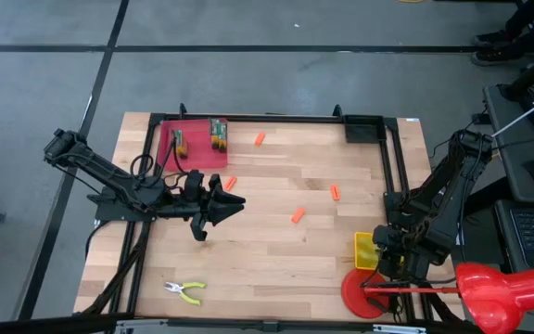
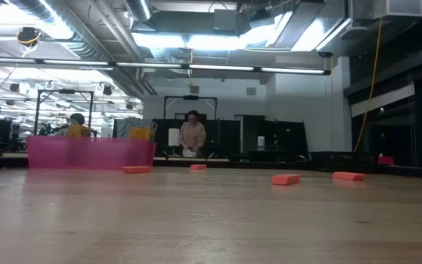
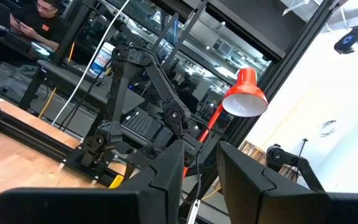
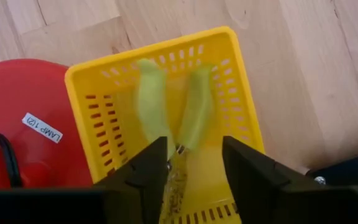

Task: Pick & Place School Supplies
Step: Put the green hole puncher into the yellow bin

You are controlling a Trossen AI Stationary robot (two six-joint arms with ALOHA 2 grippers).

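Observation:
A pair of pliers with yellow-green handles (image 4: 173, 112) shows blurred inside the yellow mesh basket (image 4: 92, 118), handles pointing away from my right gripper (image 4: 194, 155). That gripper points down over the basket (image 1: 367, 249), open, its fingers on either side of the pliers' head. My left gripper (image 1: 235, 199) is slightly open and holds nothing, raised above the table's left middle. A second pair of pliers (image 1: 185, 291) lies near the front edge. Several orange pieces (image 1: 297, 215) lie on the wood. A crayon box (image 1: 217, 134) sits in the pink tray (image 1: 193, 153). My right gripper stands open around the pliers' metal head (image 4: 175, 151), coming from above. Whether either finger touches the head, I cannot tell. The blurred handles hang down into the basket.
A red lamp (image 1: 499, 288) with a round red base (image 4: 23, 124) stands right beside the basket at the near right corner. A black frame (image 1: 276, 118) runs along the table's far edge. People show in the room beyond the table (image 2: 192, 136).

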